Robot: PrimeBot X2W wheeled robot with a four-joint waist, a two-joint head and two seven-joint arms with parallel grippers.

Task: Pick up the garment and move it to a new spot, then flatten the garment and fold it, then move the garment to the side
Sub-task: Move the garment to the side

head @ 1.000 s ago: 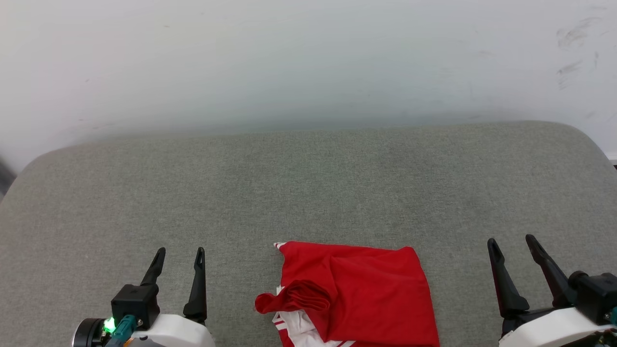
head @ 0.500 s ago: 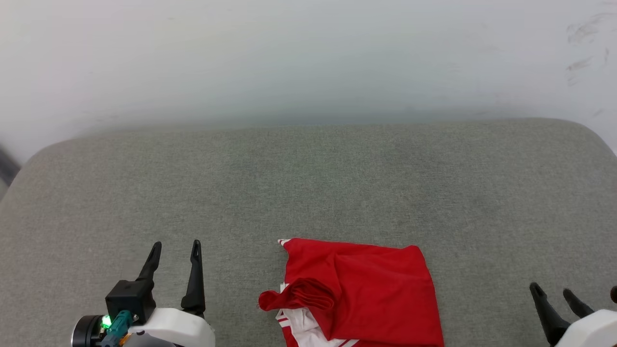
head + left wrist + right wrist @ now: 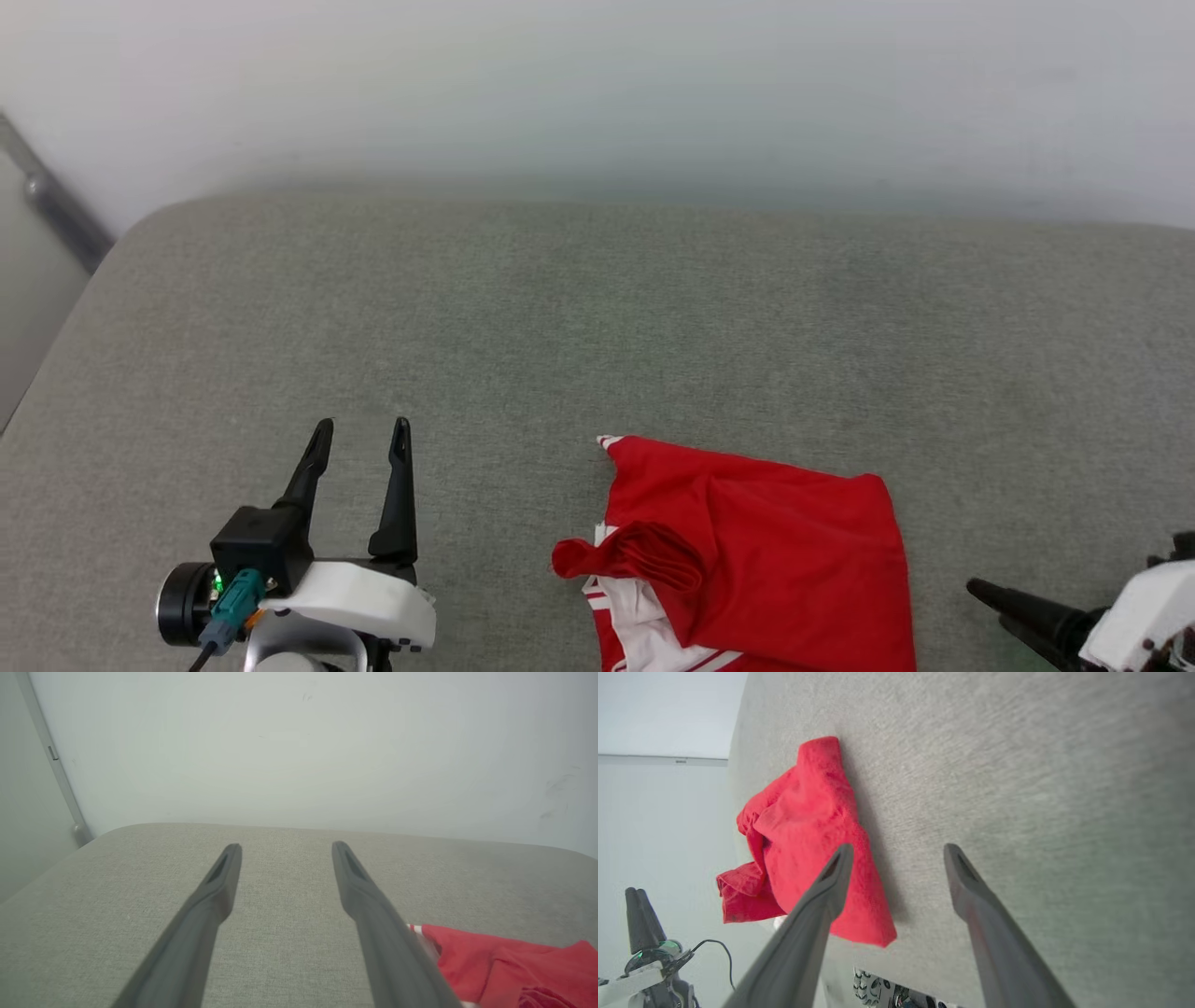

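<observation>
Item: garment [image 3: 775,541], crumpled on your grey cushion [image 3: 560,308] — head view adds white sleeve [image 3: 644,618], striped trim [image 3: 609,441]. Left gripper [image 3: 362,425], right gripper [image 3: 897,849]: jaws wide, empty.

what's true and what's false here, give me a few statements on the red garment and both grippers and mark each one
1. The left gripper is open with nothing between its fingers. True.
2. The garment lies spread out flat. False: it is crumpled and folded over itself, with a bunched roll at its left edge.
3. The right gripper is shut on the garment. False: it is open and apart from the garment, over the grey surface.
4. In the head view the garment lies between the two grippers. True.
</observation>
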